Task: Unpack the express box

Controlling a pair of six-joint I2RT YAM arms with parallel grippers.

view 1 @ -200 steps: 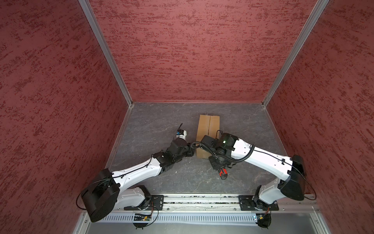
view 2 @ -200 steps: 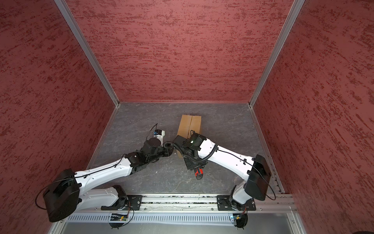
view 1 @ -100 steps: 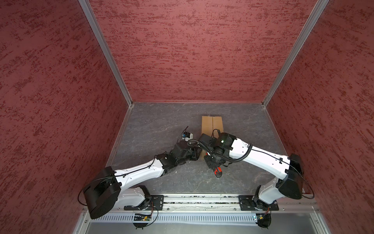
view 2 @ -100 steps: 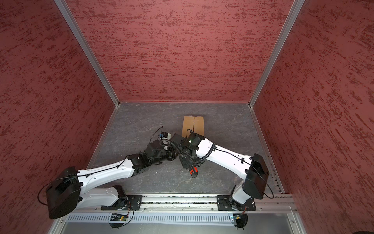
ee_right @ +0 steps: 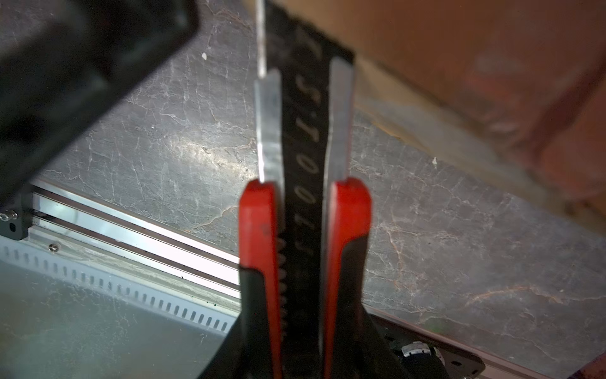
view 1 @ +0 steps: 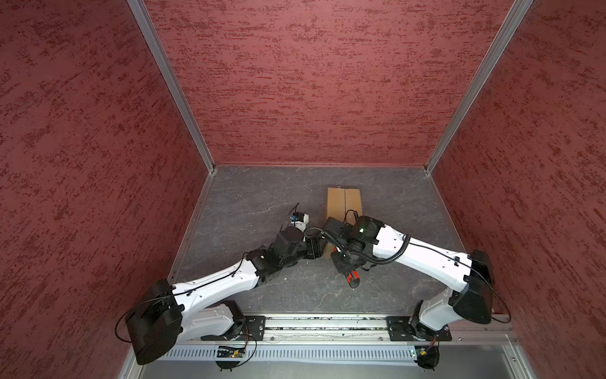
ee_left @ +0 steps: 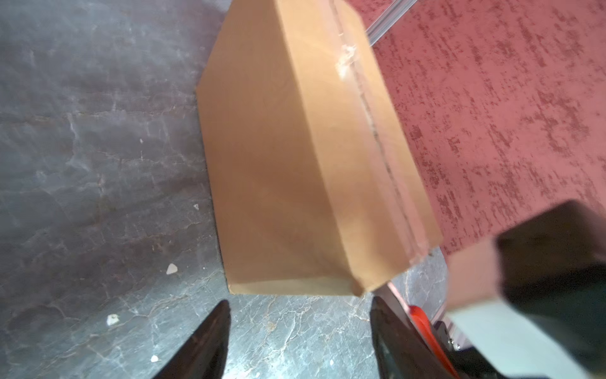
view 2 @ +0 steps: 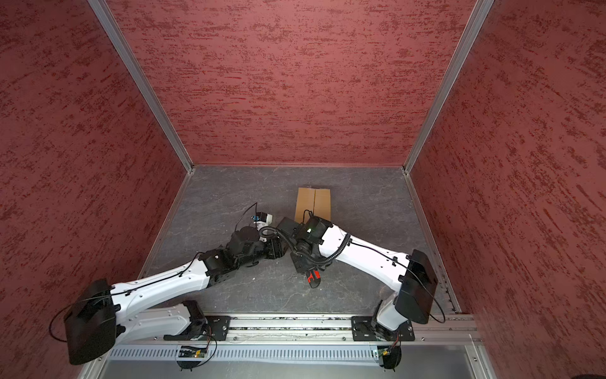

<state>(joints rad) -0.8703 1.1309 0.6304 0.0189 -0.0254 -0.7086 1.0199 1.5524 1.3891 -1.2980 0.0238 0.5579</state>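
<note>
The express box (view 1: 344,203) (view 2: 314,203) is a plain brown carton lying on the grey floor, its top flaps down and a dark slit along the centre seam (ee_left: 377,131). My left gripper (ee_left: 300,328) (view 1: 319,247) is open just short of the box's near end (ee_left: 288,164), with only bare floor between its fingers. My right gripper (ee_right: 303,344) (view 1: 344,265) is shut on the red-and-black utility knife (ee_right: 305,197) (view 1: 352,280) (view 2: 313,277). The knife's front end points toward the box's near lower edge (ee_right: 459,49). Its blade tip is out of sight.
Red textured walls enclose the floor on three sides. An aluminium rail (view 1: 328,325) with both arm bases runs along the front. Small white scraps (ee_left: 171,268) lie on the floor left of the box. The right arm's wrist (ee_left: 557,262) hangs close beside my left gripper.
My left gripper has opened wider and has moved right, toward the box's near end. The right gripper with the knife has shifted slightly left.
</note>
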